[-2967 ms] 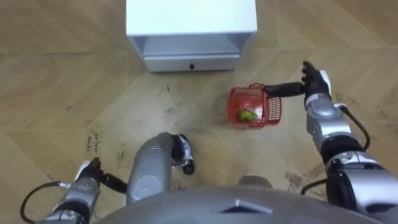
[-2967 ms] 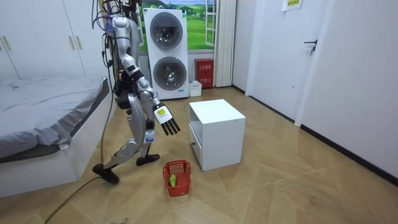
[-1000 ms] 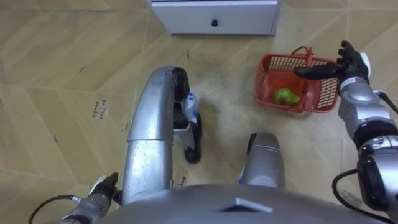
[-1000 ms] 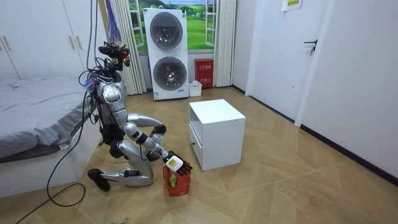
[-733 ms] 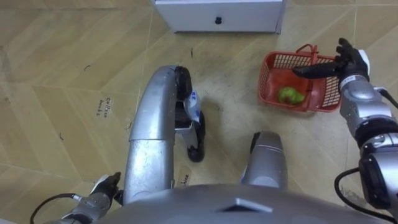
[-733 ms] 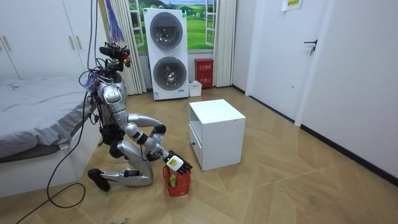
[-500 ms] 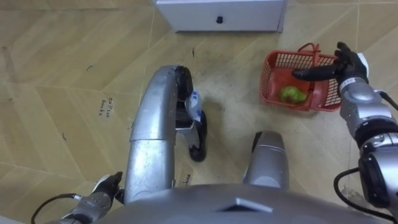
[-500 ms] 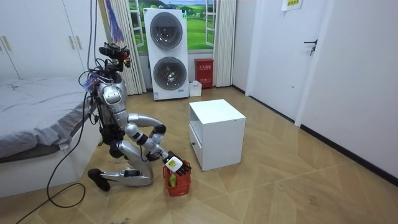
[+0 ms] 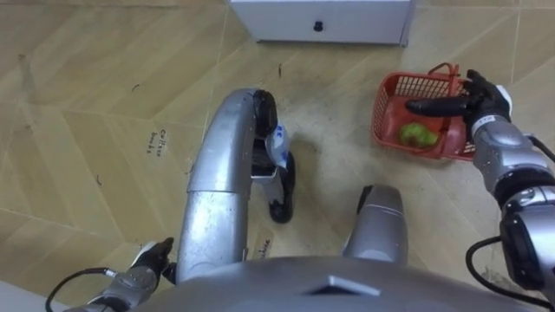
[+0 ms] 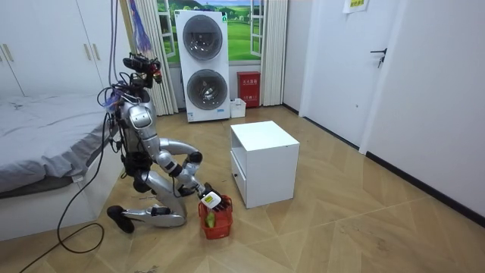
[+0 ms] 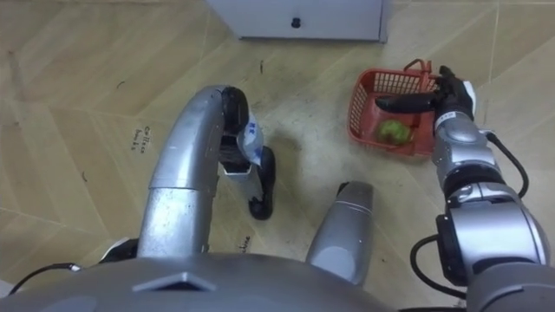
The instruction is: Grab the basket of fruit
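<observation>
A red plastic fruit basket [image 9: 414, 86] stands on the wood floor in front of me to the right, with a green fruit [image 9: 419, 134] lying inside. Its handle [image 9: 446, 71] stands up over the far rim. My right hand [image 9: 481, 104] hovers over the basket's right side, open, with its dark thumb [image 9: 429, 106] stretched straight to the left just below the handle. I cannot tell whether the thumb touches it. My left hand [image 9: 146, 263] hangs low at my left side. In the room view I kneel on the floor with the right hand [image 10: 210, 200] at the basket [image 10: 220, 224].
A white cabinet [image 9: 321, 22] with a drawer stands just beyond the basket, also the white cabinet [image 10: 264, 163] in the room view. A bed [image 10: 53, 144] is behind me, and stacked washing machines [image 10: 203, 64] stand at the far wall. Open floor lies to my left.
Three seconds ago I stood; now I kneel by the basket. Over the last second my right hand stays stretched over the basket, sinking slightly, while the view shifts a little.
</observation>
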`<state>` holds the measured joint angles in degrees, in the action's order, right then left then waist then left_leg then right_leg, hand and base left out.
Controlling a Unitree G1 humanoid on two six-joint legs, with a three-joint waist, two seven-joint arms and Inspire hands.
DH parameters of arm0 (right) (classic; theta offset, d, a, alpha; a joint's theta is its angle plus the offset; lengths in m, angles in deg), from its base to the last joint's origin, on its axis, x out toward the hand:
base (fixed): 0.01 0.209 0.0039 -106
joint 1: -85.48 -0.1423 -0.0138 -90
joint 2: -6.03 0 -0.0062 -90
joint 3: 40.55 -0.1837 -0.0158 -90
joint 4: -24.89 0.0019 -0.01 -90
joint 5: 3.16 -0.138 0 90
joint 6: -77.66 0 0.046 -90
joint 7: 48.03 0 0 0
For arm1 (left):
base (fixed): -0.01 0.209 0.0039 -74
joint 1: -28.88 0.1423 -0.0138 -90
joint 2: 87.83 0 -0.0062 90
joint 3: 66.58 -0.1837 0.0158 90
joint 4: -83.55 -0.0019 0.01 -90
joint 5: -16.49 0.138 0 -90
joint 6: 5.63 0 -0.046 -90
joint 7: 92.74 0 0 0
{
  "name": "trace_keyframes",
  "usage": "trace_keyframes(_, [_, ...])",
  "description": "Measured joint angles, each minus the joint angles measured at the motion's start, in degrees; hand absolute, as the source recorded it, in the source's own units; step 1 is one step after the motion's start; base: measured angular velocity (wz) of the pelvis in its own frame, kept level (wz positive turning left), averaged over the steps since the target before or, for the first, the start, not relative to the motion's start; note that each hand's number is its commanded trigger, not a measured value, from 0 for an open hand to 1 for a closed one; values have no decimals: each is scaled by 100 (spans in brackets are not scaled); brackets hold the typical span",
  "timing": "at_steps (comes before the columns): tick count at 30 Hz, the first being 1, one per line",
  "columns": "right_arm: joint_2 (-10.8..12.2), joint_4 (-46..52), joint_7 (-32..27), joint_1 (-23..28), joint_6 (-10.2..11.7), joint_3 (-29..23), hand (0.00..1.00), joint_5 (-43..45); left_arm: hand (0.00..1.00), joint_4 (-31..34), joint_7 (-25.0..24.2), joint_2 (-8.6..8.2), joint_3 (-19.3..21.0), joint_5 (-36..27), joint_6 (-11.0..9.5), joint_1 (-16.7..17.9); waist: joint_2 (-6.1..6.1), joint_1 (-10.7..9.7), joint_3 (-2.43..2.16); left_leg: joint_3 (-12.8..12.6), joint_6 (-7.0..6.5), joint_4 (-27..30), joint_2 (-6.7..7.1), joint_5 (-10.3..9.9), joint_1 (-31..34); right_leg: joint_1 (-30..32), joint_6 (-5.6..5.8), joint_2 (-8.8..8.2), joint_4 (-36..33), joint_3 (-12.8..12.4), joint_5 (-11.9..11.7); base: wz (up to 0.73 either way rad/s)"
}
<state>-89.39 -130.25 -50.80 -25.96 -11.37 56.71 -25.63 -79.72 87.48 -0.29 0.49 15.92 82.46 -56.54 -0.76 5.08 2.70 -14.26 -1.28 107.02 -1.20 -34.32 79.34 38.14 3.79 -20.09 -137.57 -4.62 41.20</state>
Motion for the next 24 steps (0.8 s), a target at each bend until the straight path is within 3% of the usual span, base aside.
trace_keyframes(8, [19, -220, 282, 3, -55, 283, 0, -189, 0, -42, -220, 1, -56, -1, 31, -3, -30, 8, 28, 10, 41, -34, 17, 43, -1, -1, 4, 0, -7, 21, 2, 0])
trace_keyframes(9, [20, -239, 299, 3, -69, 283, 35, -199, 0, -45, -226, 1, -62, -3, 40, -3, -32, 9, 29, 12, 41, -37, 16, 50, -1, -2, 4, 2, -8, 24, 2, 0])
trace_keyframes(10, [28, -246, 299, 3, -79, 282, 100, -223, 0, -45, -240, 1, -62, -4, 51, -4, -33, 9, 30, 17, 44, -37, 16, 52, -2, -4, 5, 6, -9, 27, 2, 0])
trace_keyframes(24, [119, -377, 402, 3, -108, 300, 100, -219, 0, -31, -368, -6, -111, -216, 149, -93, -63, 6, 37, 32, 48, -22, 20, 56, 0, -19, 5, 15, -21, 39, 3, 0])
